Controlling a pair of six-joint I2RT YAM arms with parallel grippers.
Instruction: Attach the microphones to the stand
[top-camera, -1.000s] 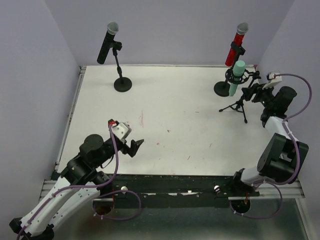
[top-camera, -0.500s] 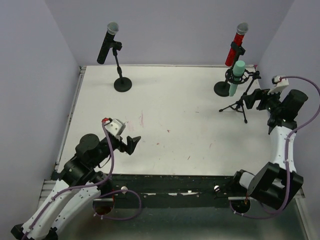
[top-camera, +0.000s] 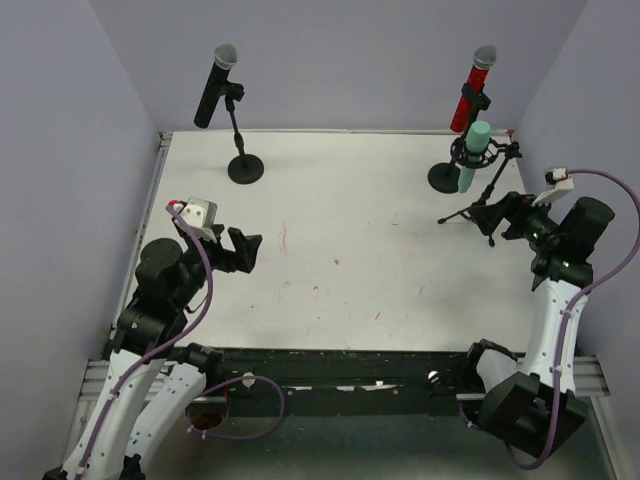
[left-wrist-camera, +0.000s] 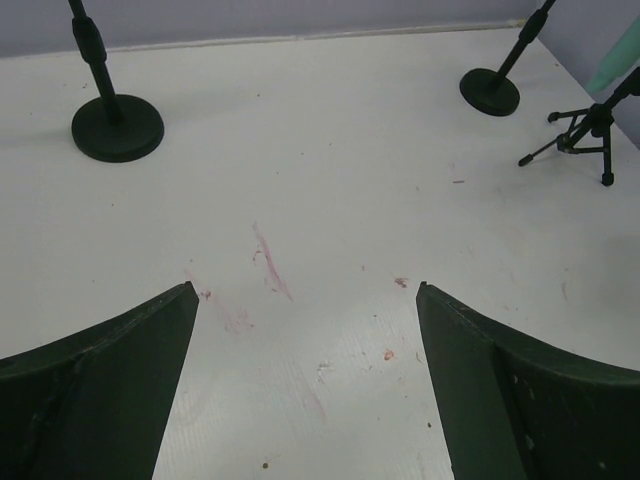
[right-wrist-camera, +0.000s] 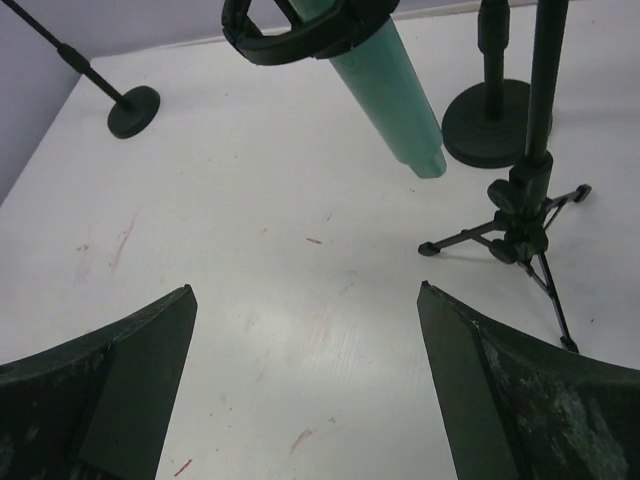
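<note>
While black microphone (top-camera: 214, 86) and red microphone (top-camera: 471, 93) sit clipped atop round-base stands (top-camera: 246, 169) and teal microphone (top-camera: 472, 158) hangs in tripod stand (right-wrist-camera: 528, 200), left gripper (top-camera: 244, 251) and right gripper (top-camera: 499, 214): jaws spread, empty; attachment judged complete, next move clearing away.

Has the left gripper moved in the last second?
Yes. The left gripper has shifted left and away from the near edge, ending closer to the round stand base at far left.

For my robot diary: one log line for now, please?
black microphone: mounted; red microphone: mounted; teal microphone: mounted; left gripper: open; right gripper: open
</note>
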